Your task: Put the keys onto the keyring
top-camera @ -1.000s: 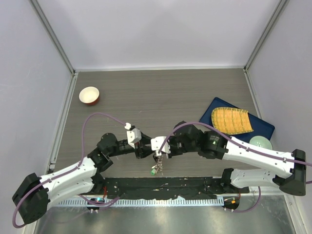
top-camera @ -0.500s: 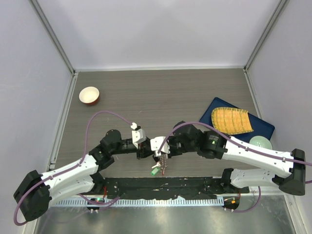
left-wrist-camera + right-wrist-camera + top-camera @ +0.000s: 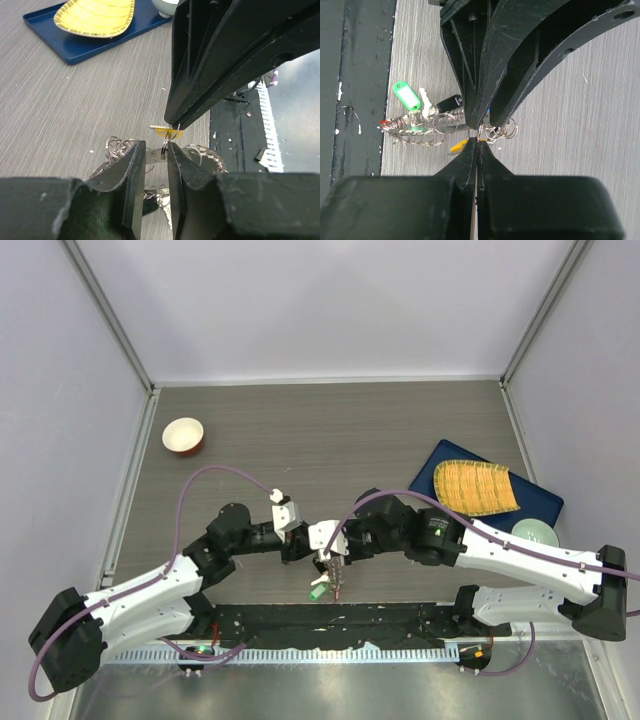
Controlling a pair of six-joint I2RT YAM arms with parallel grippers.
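Pinching a small ring point(image 3: 164, 147) at their very tips, the right fingers point(image 3: 200, 85) are closed tight, and a yellow tag point(image 3: 167, 132) sits beside the ring. It drops edge-on into the narrow gap of the left fingers point(image 3: 134, 170), which stand slightly apart and do not clamp it. The keys point(image 3: 415, 122), one with a green tag point(image 3: 406, 95), hang bunched just beneath, above the surface point(image 3: 330, 430), close to the black strip point(image 3: 330, 625) at the near edge. Open surface stretches toward the back; a blue tray point(image 3: 540, 502) sits well to the right and a bowl point(image 3: 183, 435) far to the left.
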